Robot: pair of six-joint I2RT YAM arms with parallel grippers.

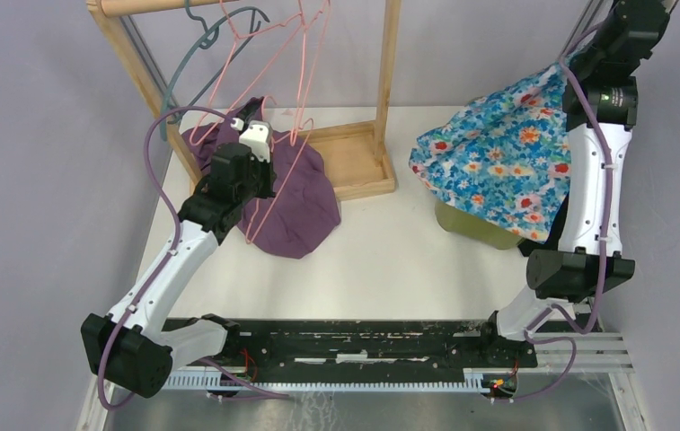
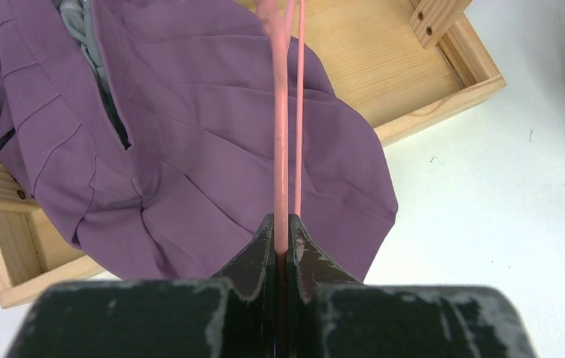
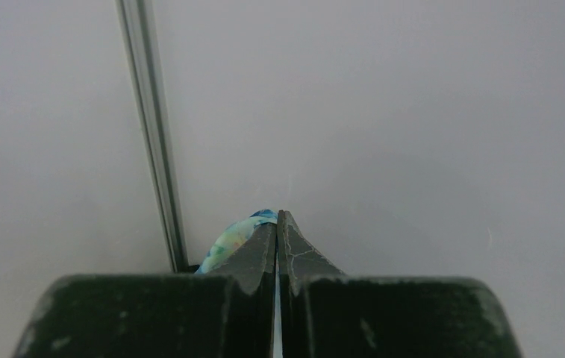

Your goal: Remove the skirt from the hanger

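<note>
Left tool (image 2: 282, 239) is clamped on the pink hanger (image 2: 282, 149) above the purple cloth (image 2: 189, 134), right tool (image 3: 277, 224) pinches only an edge of the floral skirt (image 1: 498, 153) raised far right, so it may slip out.

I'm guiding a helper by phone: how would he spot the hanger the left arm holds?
Find the wooden rack at the back left, with a purple skirt heaped at its foot. A pink hanger slants down across that skirt, pinched in the left tool; the teal hanger hangs high on the rack.
</note>
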